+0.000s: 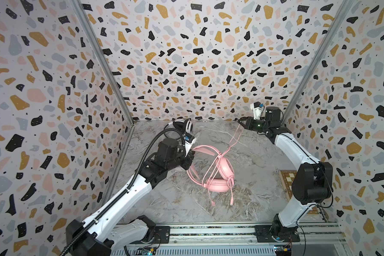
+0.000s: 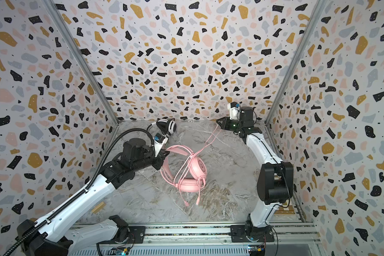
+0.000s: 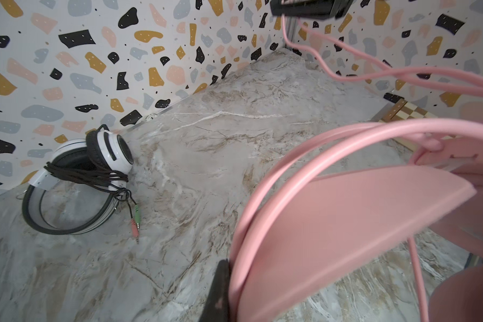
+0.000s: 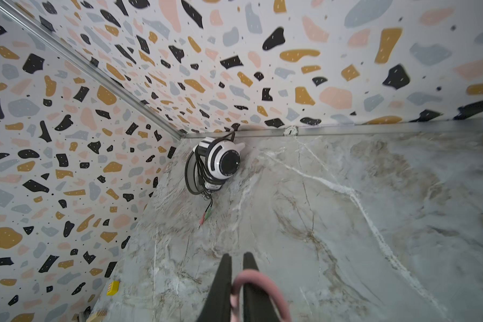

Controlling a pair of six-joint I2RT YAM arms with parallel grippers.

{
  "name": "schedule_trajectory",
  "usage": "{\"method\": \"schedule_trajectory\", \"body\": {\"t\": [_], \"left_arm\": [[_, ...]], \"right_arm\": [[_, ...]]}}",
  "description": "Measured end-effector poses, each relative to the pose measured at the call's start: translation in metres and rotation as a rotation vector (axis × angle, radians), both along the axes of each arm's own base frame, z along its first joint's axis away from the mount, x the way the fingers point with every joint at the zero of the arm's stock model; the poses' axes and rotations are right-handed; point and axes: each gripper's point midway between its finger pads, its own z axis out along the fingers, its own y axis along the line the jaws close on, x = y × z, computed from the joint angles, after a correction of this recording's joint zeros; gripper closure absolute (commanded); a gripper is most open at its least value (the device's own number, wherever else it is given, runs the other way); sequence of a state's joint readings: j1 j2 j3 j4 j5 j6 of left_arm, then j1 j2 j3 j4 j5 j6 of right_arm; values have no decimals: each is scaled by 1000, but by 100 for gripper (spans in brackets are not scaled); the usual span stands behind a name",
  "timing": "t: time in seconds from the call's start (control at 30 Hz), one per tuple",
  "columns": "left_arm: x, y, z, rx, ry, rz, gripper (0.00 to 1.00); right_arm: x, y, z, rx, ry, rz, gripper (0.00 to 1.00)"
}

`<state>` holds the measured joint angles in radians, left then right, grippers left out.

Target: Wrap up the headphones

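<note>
- The left arm reaches from lower left to mid-frame. The left gripper (image 1: 192,154) is clamped tight on the headband of the pink headset (image 1: 225,170), at frame centre.
- The right arm extends to the upper right, elbow bent. The right gripper (image 1: 239,121) is nearly closed, pinching a loop of the pink cable (image 1: 235,137).
- The white headset (image 1: 187,125) sits above centre, by the back wall.

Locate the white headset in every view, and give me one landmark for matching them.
In a top view: white headset at the table's back edge, left of centre.
In a top view: same spot.
Left wrist: against the back wall, beyond the pink band; headset at.
Right wrist: by the back wall too, beyond the right gripper; headset at.
Landmark: the metal strip at the back wall's foot, running behind it.
</note>
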<state>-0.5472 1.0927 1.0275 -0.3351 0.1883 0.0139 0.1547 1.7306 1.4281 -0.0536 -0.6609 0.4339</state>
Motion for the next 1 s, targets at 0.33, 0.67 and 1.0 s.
{"method": "schedule_trajectory", "body": {"t": [0.33, 0.67, 1.0], "left_arm": [[35, 27, 59, -244, -34, 93, 100], [55, 38, 79, -316, -46, 198, 100], [81, 58, 62, -301, -10, 381, 100]], "right_arm": [[-96, 72, -76, 49, 152, 211, 87], [-138, 89, -29, 338, 99, 271, 91], [-158, 150, 2, 500, 105, 391, 90]]}}
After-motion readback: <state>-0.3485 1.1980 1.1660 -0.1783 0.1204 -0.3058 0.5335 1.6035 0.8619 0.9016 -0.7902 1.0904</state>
